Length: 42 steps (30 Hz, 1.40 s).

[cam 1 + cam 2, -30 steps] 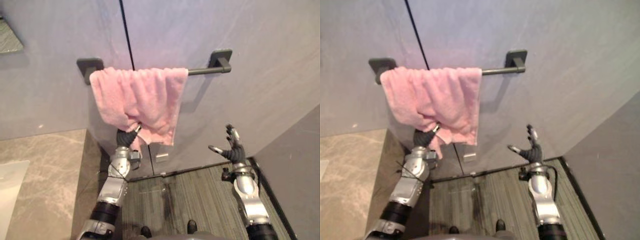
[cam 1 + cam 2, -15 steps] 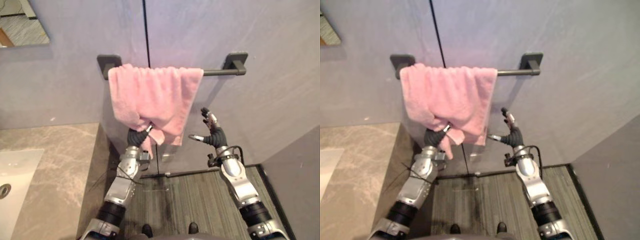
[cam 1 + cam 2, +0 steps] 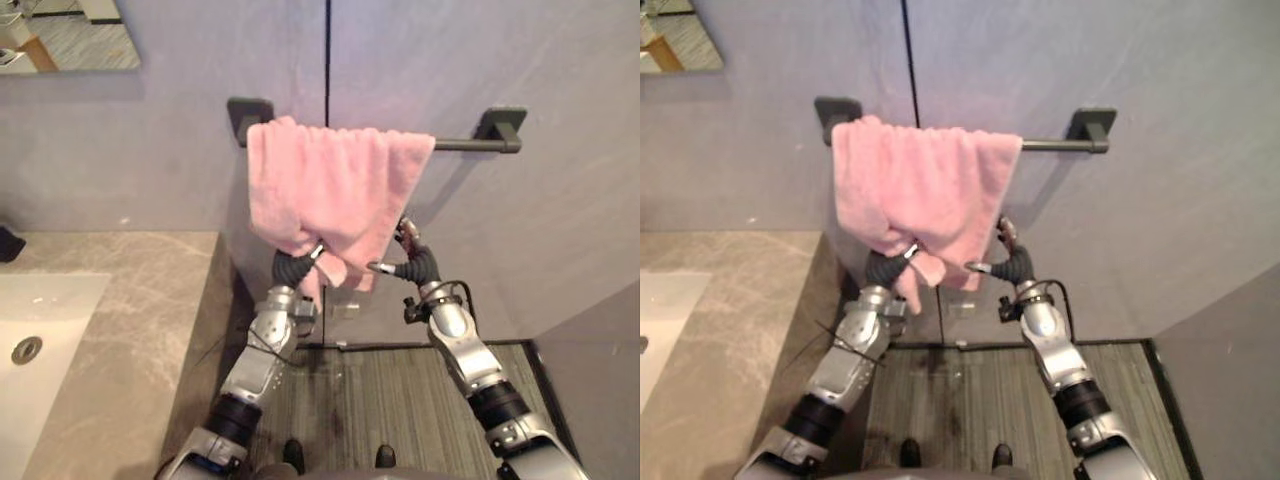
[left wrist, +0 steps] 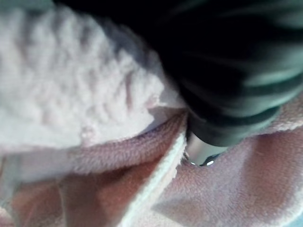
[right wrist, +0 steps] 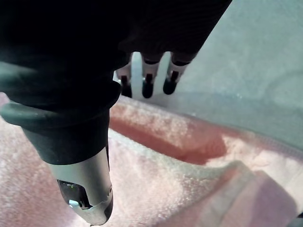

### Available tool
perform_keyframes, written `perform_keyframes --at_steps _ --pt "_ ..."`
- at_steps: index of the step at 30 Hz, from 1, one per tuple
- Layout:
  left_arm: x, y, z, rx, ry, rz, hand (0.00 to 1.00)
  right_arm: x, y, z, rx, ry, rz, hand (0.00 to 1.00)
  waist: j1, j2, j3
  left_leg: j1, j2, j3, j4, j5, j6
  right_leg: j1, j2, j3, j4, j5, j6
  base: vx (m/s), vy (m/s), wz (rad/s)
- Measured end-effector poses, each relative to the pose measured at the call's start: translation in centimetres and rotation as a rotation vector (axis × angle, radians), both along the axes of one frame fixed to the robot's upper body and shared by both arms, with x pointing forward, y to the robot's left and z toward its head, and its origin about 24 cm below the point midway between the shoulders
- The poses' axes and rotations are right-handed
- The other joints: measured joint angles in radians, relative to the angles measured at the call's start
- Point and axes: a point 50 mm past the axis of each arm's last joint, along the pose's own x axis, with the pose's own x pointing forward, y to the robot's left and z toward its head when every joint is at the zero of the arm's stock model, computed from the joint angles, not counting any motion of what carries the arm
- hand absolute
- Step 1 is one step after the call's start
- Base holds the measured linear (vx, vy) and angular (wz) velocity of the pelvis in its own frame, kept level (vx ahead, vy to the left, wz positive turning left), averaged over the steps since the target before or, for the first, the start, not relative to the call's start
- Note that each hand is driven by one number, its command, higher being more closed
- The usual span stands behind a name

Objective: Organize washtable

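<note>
Silver fingers [image 5: 147, 81] (dark tips), ribbed covers [image 5: 61, 118]

Left robot hand [image 3: 295, 266] up under the pink towel [image 3: 335, 185], fingers curled into its bunched lower fold, right robot hand [image 3: 413, 262] at the towel's lower right edge, fingers straight, thumb spread, both forearms angled upward

The right hand [image 3: 405, 262] has risen from the frame's lower right to the centre, its straight fingers now at the lower right edge of the towel [image 3: 335, 190].
</note>
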Motion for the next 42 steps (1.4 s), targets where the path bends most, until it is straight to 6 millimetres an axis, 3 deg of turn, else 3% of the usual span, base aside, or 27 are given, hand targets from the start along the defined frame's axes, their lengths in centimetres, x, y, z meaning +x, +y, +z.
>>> perform_keyframes --at_steps 6,20,33,42 --pt "0.2 -0.5 0.4 -0.035 -0.006 -0.013 1.0 1.2 0.7 1.1 0.023 -0.025 -0.008 1.0 0.01 -0.003 0.0 -0.01 0.005 -0.005 -0.001 0.005 0.0 -0.009 0.001 -0.004 0.005 0.0 0.0 -0.03 -0.011 0.02" --pt "0.3 -0.8 1.3 -0.05 -0.043 -0.021 1.0 1.3 0.9 1.2 0.094 -0.019 -0.019 1.0 0.008 -0.015 0.001 -0.008 0.009 -0.001 -0.001 0.005 0.0 -0.009 0.004 -0.001 0.004 0.0 -0.001 0.0 0.0 0.0" --pt "0.3 -0.7 1.4 -0.049 -0.048 -0.021 1.0 1.3 -2.4 1.2 0.14 -0.028 -0.151 1.0 0.005 -0.019 0.002 0.021 0.01 0.008 -0.015 0.005 -0.001 0.01 0.005 0.007 0.001 0.001 -0.001 0.0 -0.001 -0.01" --pt "0.3 -1.1 1.5 -0.062 -0.049 -0.032 1.0 1.2 -3.4 1.4 0.15 -0.036 -0.186 1.0 -0.003 -0.02 0.002 0.03 0.01 0.02 -0.017 0.005 -0.001 0.012 0.004 0.017 0.0 0.001 -0.001 0.0 -0.004 -0.03"
